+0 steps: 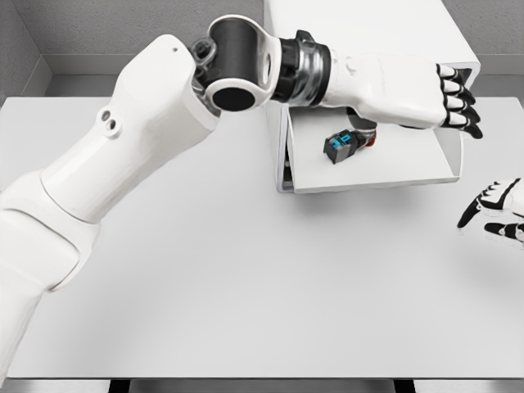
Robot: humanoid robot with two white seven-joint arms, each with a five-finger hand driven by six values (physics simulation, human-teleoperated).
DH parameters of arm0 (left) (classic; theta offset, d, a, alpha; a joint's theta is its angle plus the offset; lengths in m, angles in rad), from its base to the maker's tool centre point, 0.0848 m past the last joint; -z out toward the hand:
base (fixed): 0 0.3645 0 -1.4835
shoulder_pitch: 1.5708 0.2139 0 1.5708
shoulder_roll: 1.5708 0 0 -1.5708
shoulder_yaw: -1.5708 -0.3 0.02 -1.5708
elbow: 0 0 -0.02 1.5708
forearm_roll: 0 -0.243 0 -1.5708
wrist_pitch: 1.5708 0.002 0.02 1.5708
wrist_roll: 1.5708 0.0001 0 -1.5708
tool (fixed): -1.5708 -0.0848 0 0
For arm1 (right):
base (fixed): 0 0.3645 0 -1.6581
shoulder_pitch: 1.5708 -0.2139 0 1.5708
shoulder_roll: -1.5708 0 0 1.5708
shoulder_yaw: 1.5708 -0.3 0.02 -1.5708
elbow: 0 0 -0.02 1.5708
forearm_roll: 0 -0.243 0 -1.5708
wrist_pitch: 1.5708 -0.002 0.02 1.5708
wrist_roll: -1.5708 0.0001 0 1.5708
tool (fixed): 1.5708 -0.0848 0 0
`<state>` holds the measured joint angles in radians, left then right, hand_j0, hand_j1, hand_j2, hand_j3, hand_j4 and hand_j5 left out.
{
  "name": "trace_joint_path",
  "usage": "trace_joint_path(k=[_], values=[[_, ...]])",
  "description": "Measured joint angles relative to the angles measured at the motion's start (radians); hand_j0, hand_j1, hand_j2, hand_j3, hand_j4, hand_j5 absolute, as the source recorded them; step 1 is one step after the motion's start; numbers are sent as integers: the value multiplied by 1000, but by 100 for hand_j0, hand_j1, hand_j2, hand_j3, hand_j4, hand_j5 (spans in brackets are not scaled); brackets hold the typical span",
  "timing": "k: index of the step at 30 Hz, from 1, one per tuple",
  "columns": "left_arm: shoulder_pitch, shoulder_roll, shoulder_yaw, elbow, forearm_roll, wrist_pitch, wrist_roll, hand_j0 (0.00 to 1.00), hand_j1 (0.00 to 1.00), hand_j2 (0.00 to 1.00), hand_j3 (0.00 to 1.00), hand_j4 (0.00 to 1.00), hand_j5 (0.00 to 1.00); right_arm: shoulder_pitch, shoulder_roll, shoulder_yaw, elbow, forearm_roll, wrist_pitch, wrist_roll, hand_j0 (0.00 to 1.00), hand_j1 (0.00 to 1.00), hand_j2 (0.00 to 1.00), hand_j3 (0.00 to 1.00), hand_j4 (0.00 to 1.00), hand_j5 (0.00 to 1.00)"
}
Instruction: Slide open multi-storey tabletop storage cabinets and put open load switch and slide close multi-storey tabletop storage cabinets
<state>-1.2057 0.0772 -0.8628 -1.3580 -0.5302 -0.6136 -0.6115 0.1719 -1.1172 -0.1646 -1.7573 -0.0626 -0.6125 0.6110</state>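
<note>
We see no readable text, labels, brands, numbers or signs anywhere in the head view.
</note>
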Motion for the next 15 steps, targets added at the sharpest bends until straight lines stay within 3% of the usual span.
trace_joint_path(k=[2, 5, 6, 8, 10, 12, 13, 15], values=[[-15, 88, 5, -63, 139, 0, 0, 100, 100, 100, 100, 100, 100, -63, 0, 52, 0, 0, 0, 0, 56, 56, 56, 56, 56, 56], [-3, 371, 31, -144, 441, 0, 0, 100, 100, 100, 100, 100, 100, -84, 0, 108, 0, 2, -1, 0, 56, 56, 56, 56, 56, 56], [38, 475, 37, -154, 536, 0, 0, 100, 100, 100, 100, 100, 100, -88, 0, 119, 0, 3, -1, 0, 56, 56, 56, 56, 56, 56], [185, 685, 43, -116, 663, 4, 1, 100, 100, 100, 100, 100, 100, -120, 0, 138, 0, 2, -1, 0, 56, 56, 56, 56, 56, 56], [242, 891, 42, -31, 711, 0, 0, 100, 100, 100, 100, 100, 100, -189, 1, 184, 0, 1, 0, 0, 56, 56, 56, 56, 56, 56], [322, 1025, 38, 21, 731, -2, 0, 100, 100, 100, 100, 100, 100, -213, 2, 235, 0, 2, -1, 0, 56, 56, 56, 56, 56, 56], [352, 1054, 30, 36, 735, -1, 0, 100, 100, 100, 100, 100, 100, -221, 3, 256, 0, 3, -1, 0, 56, 56, 56, 56, 56, 56], [354, 1061, 15, 8, 719, -1, 0, 100, 100, 100, 100, 100, 100, -223, 4, 282, 0, 3, -1, 0, 56, 56, 56, 56, 56, 56]])
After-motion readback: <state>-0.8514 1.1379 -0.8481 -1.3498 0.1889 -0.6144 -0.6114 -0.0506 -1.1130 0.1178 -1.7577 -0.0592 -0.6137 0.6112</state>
